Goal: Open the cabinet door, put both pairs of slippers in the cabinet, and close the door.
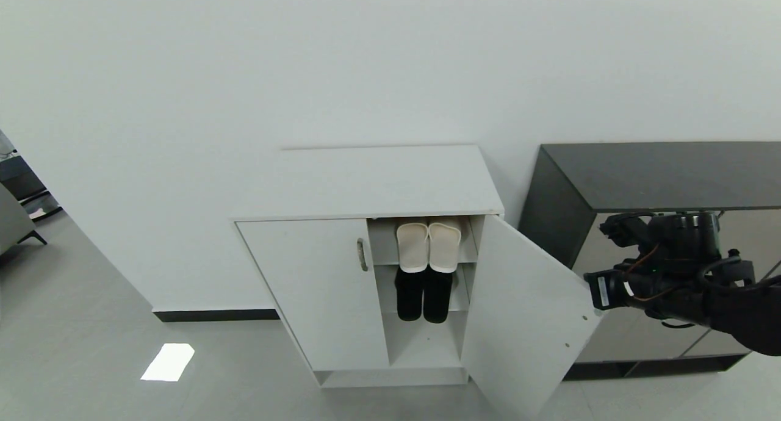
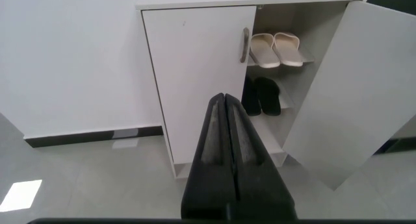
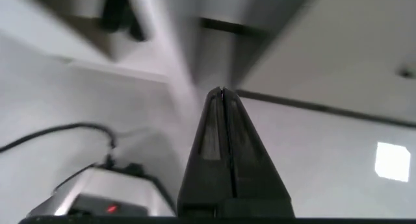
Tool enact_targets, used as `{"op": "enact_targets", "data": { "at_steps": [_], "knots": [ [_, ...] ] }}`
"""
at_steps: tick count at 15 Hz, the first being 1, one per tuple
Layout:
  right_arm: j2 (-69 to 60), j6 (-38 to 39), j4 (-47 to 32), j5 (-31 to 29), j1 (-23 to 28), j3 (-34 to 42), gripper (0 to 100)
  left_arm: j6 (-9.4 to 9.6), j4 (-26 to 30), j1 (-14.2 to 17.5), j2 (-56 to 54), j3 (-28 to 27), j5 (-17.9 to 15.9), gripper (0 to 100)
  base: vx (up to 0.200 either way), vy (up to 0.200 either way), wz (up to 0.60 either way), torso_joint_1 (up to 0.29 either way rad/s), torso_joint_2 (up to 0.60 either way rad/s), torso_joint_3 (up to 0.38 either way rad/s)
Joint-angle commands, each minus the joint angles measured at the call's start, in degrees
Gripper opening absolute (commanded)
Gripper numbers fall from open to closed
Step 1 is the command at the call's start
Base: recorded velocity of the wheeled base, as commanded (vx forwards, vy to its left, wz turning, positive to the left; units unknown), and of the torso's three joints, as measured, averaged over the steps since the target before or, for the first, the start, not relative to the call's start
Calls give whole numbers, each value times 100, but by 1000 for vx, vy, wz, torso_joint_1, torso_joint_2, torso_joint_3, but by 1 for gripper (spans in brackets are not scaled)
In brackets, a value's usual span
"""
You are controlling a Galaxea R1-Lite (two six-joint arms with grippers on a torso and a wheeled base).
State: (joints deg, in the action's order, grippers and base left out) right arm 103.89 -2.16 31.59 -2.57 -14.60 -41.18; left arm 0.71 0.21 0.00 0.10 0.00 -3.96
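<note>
The left pincer (image 2: pixel 224 102) has its two fingers pressed together with nothing between them. It is held off the floor and aims at the white cabinet (image 1: pixel 378 183). Straight ahead of its tips is the closed left door (image 2: pixel 195 74), with the door's handle (image 2: pixel 245 45) a little beyond. Farther on, past that handle, the right half of the cabinet stands open. The cream slippers (image 2: pixel 278 49) lie side by side on the upper shelf. The black slippers (image 2: pixel 261 96) sit side by side on the shelf just under them.

The right pincer (image 3: pixel 222 95) is likewise closed on nothing, finger against finger. In the head view it hangs at the free outer edge of the open right door (image 1: pixel 525 323); whether it touches the panel cannot be told. That door swings out wide from the cabinet's right side. Behind this pincer, on the side away from the cabinet, stands a dark sideboard (image 1: pixel 659 171) against the wall. Well away from both pincers, a bright patch of light (image 1: pixel 168 361) lies on the grey floor off the cabinet's left side.
</note>
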Motion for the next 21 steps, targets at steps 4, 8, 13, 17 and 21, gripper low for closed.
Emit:
{"op": "enact_targets", "data": {
  "at_steps": [4,8,13,17,21],
  "knots": [
    [-1152,242,-82,-15,-1211,374,0,0,-3,0,8,-9,1,0,0,0,0,0,0,0],
    [-897,242,-82,-42,-1167,400,0,0,-3,0,8,0,1,0,0,0,0,0,0,0],
    [79,260,67,-33,-1493,268,0,0,-3,0,8,0,1,0,0,0,0,0,0,0],
    [773,488,366,-33,-1923,-66,0,0,-3,0,8,0,36,0,0,0,0,0,0,0],
    [1353,471,515,-86,-2187,-980,0,-18,-3,0,8,0,150,0,0,0,0,0,0,0]
  ]
}}
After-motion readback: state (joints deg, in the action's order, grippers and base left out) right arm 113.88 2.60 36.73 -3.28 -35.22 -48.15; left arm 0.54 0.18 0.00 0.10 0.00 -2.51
